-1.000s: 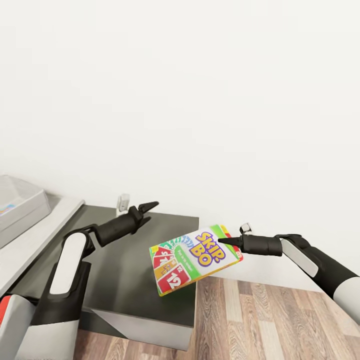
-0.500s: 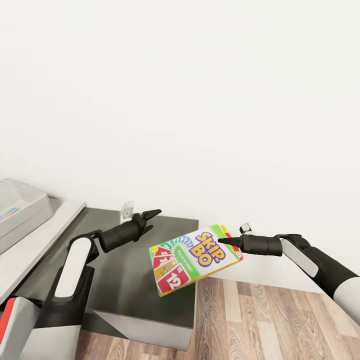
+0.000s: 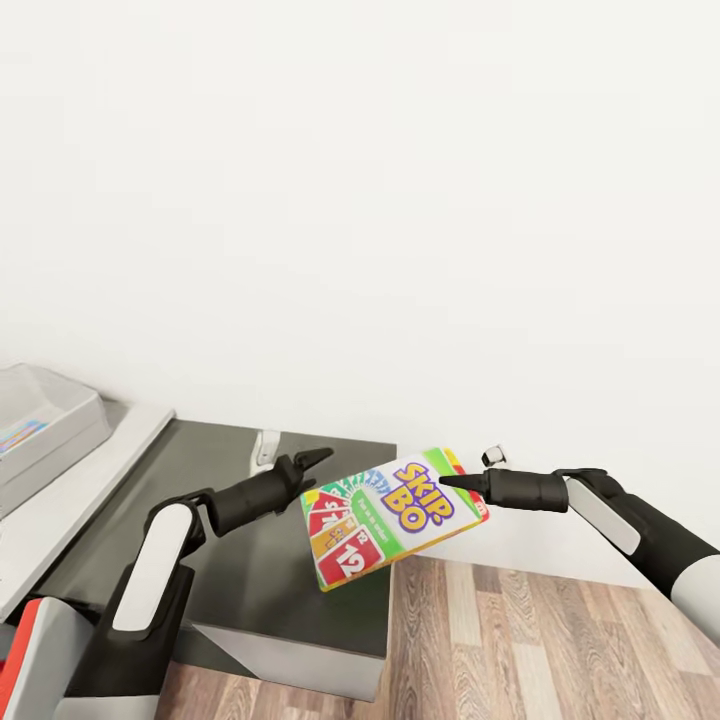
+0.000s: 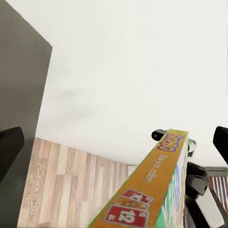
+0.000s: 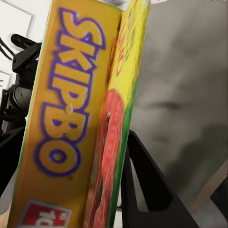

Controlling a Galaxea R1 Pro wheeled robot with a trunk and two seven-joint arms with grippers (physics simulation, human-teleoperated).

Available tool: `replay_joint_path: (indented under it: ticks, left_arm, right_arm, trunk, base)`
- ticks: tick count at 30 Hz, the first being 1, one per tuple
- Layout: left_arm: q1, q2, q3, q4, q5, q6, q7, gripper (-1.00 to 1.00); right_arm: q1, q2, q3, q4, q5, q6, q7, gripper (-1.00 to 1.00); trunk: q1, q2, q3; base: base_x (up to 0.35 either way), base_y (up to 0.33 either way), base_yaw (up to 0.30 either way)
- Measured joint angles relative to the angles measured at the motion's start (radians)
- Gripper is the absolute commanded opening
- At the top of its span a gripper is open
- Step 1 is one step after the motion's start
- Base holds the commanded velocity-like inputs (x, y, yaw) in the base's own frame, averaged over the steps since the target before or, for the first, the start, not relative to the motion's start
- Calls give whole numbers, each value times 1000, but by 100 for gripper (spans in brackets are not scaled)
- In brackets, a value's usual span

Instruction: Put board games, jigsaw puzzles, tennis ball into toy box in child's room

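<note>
The SKIP-BO board game, a rainbow box with red cards, hangs tilted in the air over the right corner of a dark grey cabinet. My right gripper is shut on its right edge. The right wrist view shows the box close up, with one dark finger pressed against it. My left gripper is open just left of the box and not touching it. In the left wrist view its fingers stand wide apart, and the box's orange edge lies ahead. The light-grey toy box sits on the pale table at far left, with something colourful inside.
The low dark grey cabinet stands beside the table, below both grippers. A plain white wall rises close behind. Wood-plank floor lies to the right of the cabinet.
My left gripper has moved right and down, closing in on the SKIP-BO box's left edge. The right gripper and the box have stayed put.
</note>
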Motion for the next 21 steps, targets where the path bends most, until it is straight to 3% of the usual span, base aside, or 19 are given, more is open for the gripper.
replay_joint_path:
  ticks: [13,21]
  left_arm:
    - [32,-1,-35,-4,-1,-31,3,100]
    - [41,0,-64,-4,-2,-56,1,100]
  right_arm:
    - [10,-2,-2,0,-2,-3,8,-100]
    - [12,-16,-3,0,-3,-3,18,-100]
  trunk:
    - [-50,91,41]
    - [-81,147,66]
  base:
    - [0,0,0]
    - [0,0,0]
